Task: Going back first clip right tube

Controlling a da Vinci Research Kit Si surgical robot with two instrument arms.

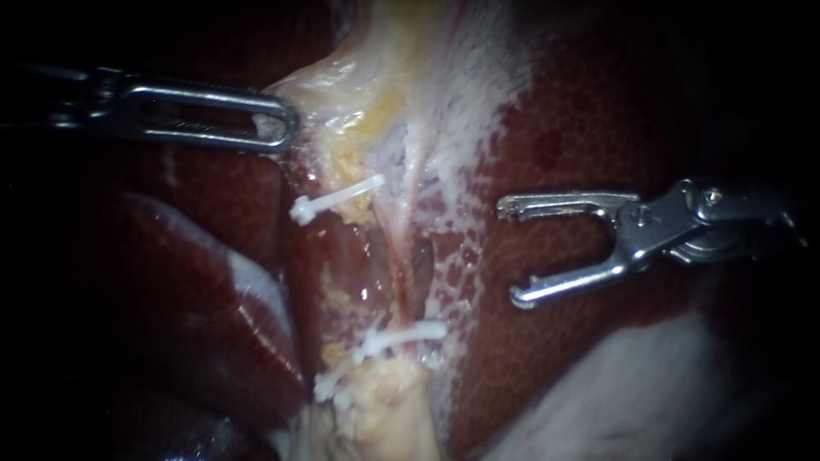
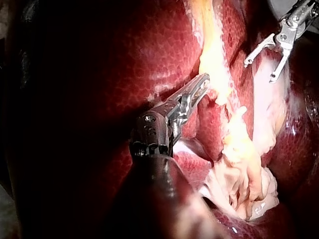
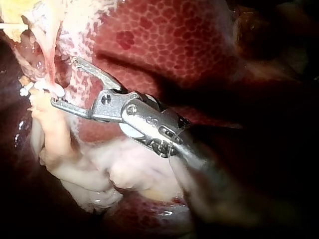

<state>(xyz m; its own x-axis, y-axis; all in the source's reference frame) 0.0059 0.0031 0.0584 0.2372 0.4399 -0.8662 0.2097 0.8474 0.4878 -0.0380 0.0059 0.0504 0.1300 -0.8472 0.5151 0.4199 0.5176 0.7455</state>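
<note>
Ahead of my right instrument (image 1: 509,252), whose jaws stand wide apart and empty over the liver (image 1: 581,154), a white clip (image 1: 410,335) sits across the tube (image 1: 401,230), just past the lower jaw's tip and clear of it. A second clip (image 1: 342,196) lies farther along, nearer my left instrument (image 1: 282,126), whose jaws are clamped on the edge of the pale tissue (image 1: 342,85) beyond that clip.
</note>
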